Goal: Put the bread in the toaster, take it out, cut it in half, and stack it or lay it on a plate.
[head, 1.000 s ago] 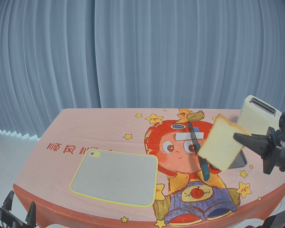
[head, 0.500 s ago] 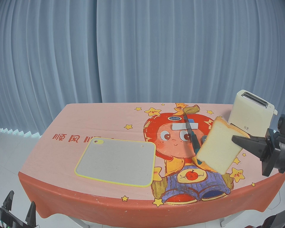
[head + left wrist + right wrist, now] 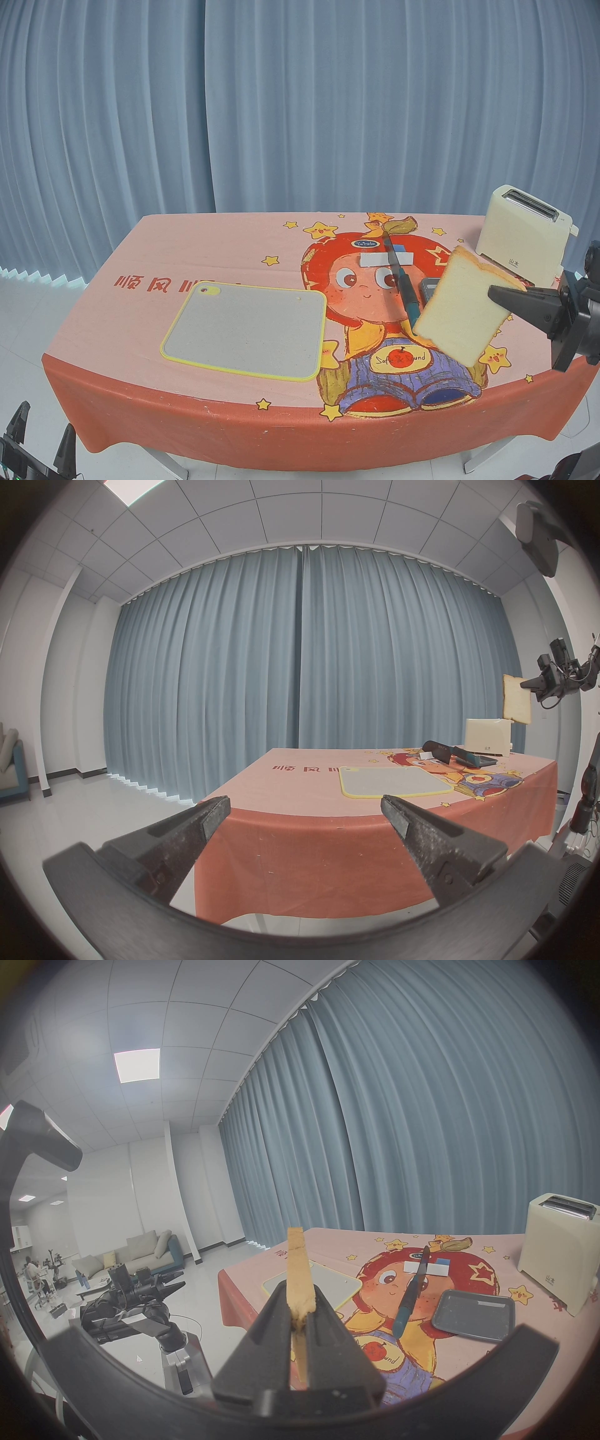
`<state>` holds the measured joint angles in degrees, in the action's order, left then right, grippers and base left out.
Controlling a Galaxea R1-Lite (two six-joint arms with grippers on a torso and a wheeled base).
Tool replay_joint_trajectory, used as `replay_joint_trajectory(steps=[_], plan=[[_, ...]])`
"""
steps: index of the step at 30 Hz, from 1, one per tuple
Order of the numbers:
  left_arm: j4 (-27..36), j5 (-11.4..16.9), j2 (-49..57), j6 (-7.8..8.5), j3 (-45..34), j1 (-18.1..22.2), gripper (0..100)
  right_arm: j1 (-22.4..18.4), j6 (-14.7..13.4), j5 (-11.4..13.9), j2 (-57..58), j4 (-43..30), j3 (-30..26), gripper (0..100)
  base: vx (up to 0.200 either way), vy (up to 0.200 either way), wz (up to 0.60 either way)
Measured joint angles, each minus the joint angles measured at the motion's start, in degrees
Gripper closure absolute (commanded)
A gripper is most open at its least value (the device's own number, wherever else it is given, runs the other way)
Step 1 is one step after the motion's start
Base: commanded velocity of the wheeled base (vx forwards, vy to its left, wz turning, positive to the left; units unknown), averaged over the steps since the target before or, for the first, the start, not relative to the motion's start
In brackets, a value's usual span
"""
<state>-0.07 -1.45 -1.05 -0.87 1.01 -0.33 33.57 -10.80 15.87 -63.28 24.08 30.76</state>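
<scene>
We have the bread (image 3: 464,312) aloft at the right of the head view, clamped by one edge in our right gripper (image 3: 497,292), just below the toaster (image 3: 525,234). The knife (image 3: 400,284) and grey plate (image 3: 473,1315) lie left of it, with the cutting board (image 3: 247,330) at centre-left. Our left gripper (image 3: 304,805) sits at the lower left, jaws apart.

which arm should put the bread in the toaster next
Right. The right gripper is shut on the bread, holding it in the air near the toaster. The left gripper hangs open, low off the table's near left corner, far from both.
</scene>
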Motion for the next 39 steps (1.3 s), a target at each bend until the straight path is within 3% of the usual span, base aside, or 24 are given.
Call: replay_joint_trajectory(steps=[15, 39], plan=[[0.0, 0.0, 0.0, 0.0, 0.0, 0.0, 0, 0.1, 0.1, 0.0, 0.0, 0.0, -0.1, 100, 0.0, 0.2, 0.0], [0.0, 0.0, 0.0, 0.07, 0.0, 0.0, 0, 0.1, 0.4, 0.0, 0.0, 0.0, -0.5, 100, 0.0, 0.0, 0.0]])
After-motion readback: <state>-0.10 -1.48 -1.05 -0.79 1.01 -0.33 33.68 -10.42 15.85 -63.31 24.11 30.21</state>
